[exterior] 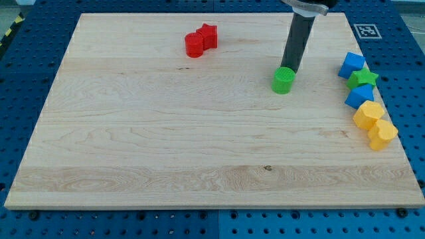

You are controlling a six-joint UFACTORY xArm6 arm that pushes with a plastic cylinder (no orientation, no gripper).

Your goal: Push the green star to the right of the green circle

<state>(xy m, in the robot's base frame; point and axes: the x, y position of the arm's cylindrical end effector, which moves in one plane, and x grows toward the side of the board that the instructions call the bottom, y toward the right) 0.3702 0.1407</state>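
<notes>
**Our tip sits at the green circle; the green star waits at the right edge**

We take the pale wooden board (199,133) as the largest thing in view, lying on a blue perforated table (412,60). Our landmark is the green circular block (283,80), standing in the board's upper right part.

Well to the view's right of that green circle a cluster of blocks hugs the board's right edge: a blue block (352,65) at the top, the green star-shaped block (362,79) just below it, another blue block (359,96) under the star, then two yellow blocks (368,114) (382,134) lower still. The star appears to touch both blue neighbours. Far to the view's left of the green circle, and a little higher, two red blocks (200,41) sit pressed together.

Our tool is a plain dark rod with nothing to open or close; my tip (290,70) rests just behind the green circle, at its upper right edge, apparently touching it.

The star already lies to the right of the circle but well apart and wedged between the blue blocks. We judge the good move is to carry the tip round to the star's far right side, without nudging the circle, and push leftward gently so the star slides out cleanly and stops just beside the circle. The risk is dragging a blue block along.
</notes>
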